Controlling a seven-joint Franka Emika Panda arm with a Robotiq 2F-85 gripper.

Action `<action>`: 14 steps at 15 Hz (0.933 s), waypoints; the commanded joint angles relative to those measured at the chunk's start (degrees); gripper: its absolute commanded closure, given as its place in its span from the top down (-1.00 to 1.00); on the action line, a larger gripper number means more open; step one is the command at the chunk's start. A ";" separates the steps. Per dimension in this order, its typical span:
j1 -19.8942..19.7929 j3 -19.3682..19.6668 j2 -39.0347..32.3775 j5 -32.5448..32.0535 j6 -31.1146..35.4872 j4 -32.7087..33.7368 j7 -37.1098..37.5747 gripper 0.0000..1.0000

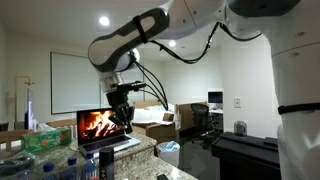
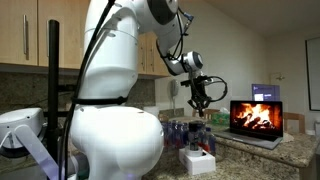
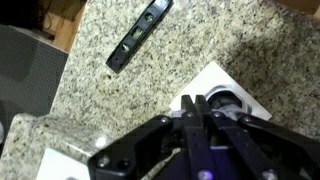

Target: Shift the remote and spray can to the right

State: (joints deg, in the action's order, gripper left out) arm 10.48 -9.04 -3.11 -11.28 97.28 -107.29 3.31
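The remote [image 3: 138,37] is a dark flat slab lying at an angle on the speckled granite counter [image 3: 120,100], near its edge. It also shows as a small dark shape in an exterior view [image 1: 162,177]. The spray can [image 3: 226,101] stands upright on a white square base and is seen from above; in an exterior view [image 1: 108,162] it is a dark-topped cylinder. My gripper [image 3: 196,104] hangs well above the counter, over the can's near side, with its fingers closed together and nothing between them. It shows in both exterior views [image 1: 123,120] [image 2: 200,98].
An open laptop [image 1: 100,128] [image 2: 256,118] showing a fire picture stands on the counter. Clear water bottles [image 1: 40,165] [image 2: 188,130] are clustered beside it. The counter edge runs near the remote, with a dark grey object [image 3: 30,65] beyond it.
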 commanded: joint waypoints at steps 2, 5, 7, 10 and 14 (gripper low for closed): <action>2.01 -1.79 -3.67 -6.95 -0.48 8.63 -1.30 -0.33; 2.11 -2.12 -5.78 -5.75 4.47 8.94 -6.37 -0.04; 1.85 -2.26 -7.64 -3.94 7.81 8.34 -10.70 0.21; 1.31 -2.52 -11.14 -1.27 11.30 8.51 -17.56 0.58; 1.43 -3.53 -14.39 2.24 11.47 9.43 -25.76 0.99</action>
State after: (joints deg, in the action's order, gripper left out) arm 12.72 -11.21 -16.00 -11.54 108.69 -99.00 -16.18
